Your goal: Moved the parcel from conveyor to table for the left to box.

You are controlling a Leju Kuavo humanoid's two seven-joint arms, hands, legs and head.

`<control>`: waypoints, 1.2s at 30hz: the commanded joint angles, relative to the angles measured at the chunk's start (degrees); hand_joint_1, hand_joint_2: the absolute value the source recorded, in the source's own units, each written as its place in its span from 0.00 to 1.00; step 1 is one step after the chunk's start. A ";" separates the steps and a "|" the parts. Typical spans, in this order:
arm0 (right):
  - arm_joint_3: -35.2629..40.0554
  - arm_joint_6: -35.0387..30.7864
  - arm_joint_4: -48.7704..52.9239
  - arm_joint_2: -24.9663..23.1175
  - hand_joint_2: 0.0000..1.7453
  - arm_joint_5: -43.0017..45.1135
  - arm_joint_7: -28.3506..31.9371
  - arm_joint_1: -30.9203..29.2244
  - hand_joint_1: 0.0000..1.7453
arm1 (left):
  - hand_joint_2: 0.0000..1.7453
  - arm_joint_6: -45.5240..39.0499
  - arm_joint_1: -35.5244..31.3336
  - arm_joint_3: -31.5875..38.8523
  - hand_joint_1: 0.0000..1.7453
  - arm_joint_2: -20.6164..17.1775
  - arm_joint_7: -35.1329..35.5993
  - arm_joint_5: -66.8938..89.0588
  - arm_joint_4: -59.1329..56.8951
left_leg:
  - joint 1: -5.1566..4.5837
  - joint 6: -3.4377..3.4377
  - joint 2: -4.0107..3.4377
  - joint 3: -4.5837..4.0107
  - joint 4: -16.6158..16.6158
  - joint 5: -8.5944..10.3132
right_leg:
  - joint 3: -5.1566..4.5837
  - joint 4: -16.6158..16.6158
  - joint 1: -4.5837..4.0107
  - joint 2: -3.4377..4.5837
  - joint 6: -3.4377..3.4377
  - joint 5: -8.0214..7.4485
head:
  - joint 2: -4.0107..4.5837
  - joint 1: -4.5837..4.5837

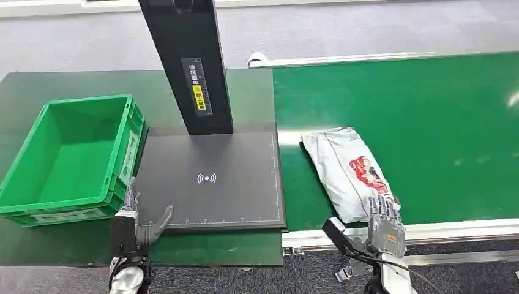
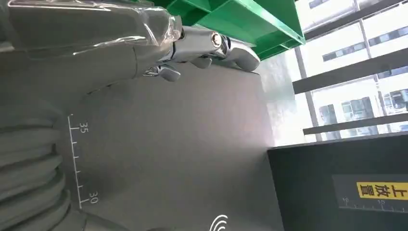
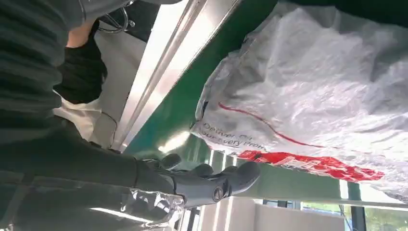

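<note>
A white plastic parcel (image 1: 344,169) with a red print lies on the green conveyor belt (image 1: 428,122), close to its near rail. My right hand (image 1: 384,223) hovers at the parcel's near end with fingers spread, holding nothing; the right wrist view shows the parcel (image 3: 312,91) just beyond its fingers (image 3: 211,185). My left hand (image 1: 136,223) is open at the near left corner of the black scan pad (image 1: 211,180), fingers (image 2: 202,45) extended toward the green box (image 1: 70,156), which is empty.
A black post (image 1: 190,61) rises from the back of the scan pad. The dark green table (image 1: 37,92) carries the pad and box. The conveyor's metal rail (image 1: 428,233) runs along the near edge.
</note>
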State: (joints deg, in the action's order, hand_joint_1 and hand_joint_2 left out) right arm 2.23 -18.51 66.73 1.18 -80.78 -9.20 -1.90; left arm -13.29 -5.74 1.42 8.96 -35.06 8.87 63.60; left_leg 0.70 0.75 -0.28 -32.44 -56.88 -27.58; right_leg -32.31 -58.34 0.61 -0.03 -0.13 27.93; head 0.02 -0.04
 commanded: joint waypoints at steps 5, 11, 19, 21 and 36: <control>-3.17 -0.55 -3.41 -0.41 1.00 0.22 0.76 -1.50 0.00 | 1.00 0.99 -1.96 -0.23 0.00 -0.36 0.24 -0.02 -4.06 | 0.01 -0.04 0.09 0.04 0.09 0.05 | 0.08 0.13 -0.02 -0.07 0.01 -0.05 | 0.00 0.00; -2.98 -1.86 -12.46 -0.05 1.00 -0.65 1.79 -10.60 0.00 | 1.00 1.18 -2.42 -0.87 0.00 -0.33 -0.36 -0.59 -5.27 | -0.01 -0.04 -0.14 0.04 0.07 0.05 | 0.01 0.08 0.00 0.14 0.01 -0.10 | -0.02 0.00; -2.35 -6.07 -26.47 -1.71 1.00 0.67 5.71 -19.76 0.00 | 1.00 1.40 -2.81 -2.09 0.00 -0.36 -0.29 -1.12 -5.01 | 0.02 -0.03 -0.13 0.09 0.07 0.06 | 0.06 0.10 -0.03 0.13 0.02 -0.12 | 0.00 0.00; -2.02 -6.69 -29.27 -2.25 1.00 0.72 6.11 -21.46 0.00 | 1.00 1.54 -3.02 -2.42 0.00 -0.36 -0.30 -1.20 -5.35 | 0.01 -0.02 -0.09 0.09 0.06 0.05 | 0.06 0.07 -0.02 0.09 0.02 -0.09 | 0.00 0.00; -9.39 -3.53 -47.70 -5.48 1.00 12.41 10.52 -27.22 1.00 | 1.00 0.98 -2.41 -2.98 0.00 -0.19 0.04 -1.79 -3.71 | 0.05 -0.03 0.07 0.13 0.14 0.08 | 0.19 0.20 -0.07 -0.06 0.02 -0.08 | 0.00 0.00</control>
State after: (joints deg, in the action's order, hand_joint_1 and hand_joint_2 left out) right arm -1.75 -22.40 31.97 -2.47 -70.48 0.35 -26.15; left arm -11.98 -7.38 -0.39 9.60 -35.54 7.58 61.75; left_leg 0.70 0.76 -0.27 -32.42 -56.89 -27.55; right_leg -32.29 -58.36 0.60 -0.02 -0.13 27.90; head 0.02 -0.04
